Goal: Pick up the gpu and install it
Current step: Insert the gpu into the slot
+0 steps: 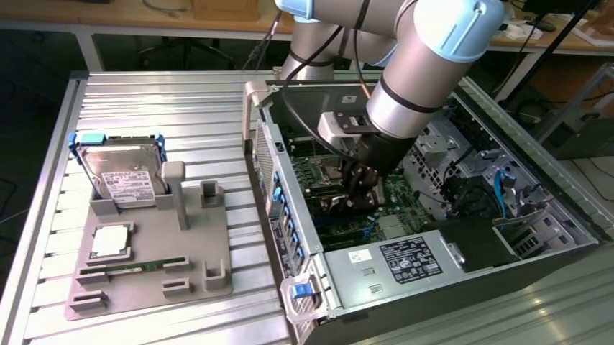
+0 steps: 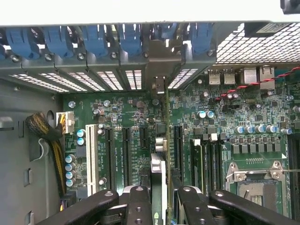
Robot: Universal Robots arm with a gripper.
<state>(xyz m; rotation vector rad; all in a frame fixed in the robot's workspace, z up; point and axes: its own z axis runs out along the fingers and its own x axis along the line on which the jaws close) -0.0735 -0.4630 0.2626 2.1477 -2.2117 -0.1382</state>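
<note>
Inside the open computer case (image 1: pixel 287 237), my gripper (image 1: pixel 360 188) reaches down over the green motherboard (image 1: pixel 393 226). In the wrist view the gpu (image 2: pixel 158 171) appears edge-on as a thin upright card running away from the camera. My gripper (image 2: pixel 164 206) is shut on it, one black finger (image 2: pixel 138 206) on each side. The card's silver end bracket (image 2: pixel 159 63) sits against the case's rear slot openings. Its lower edge stands over the black expansion slots on the motherboard (image 2: pixel 117 117). Whether it is fully seated I cannot tell. In the exterior view the gripper hides most of the card.
A grey fixture (image 1: pixel 144 284) on the slatted table holds a hard drive (image 1: pixel 120 176), a processor (image 1: pixel 111 241) and a green memory stick (image 1: pixel 129 268). In the case are a power supply (image 1: pixel 403 259), blue slot latches (image 2: pixel 93 40), a cable bundle (image 2: pixel 47 136) and the processor socket (image 2: pixel 255 180).
</note>
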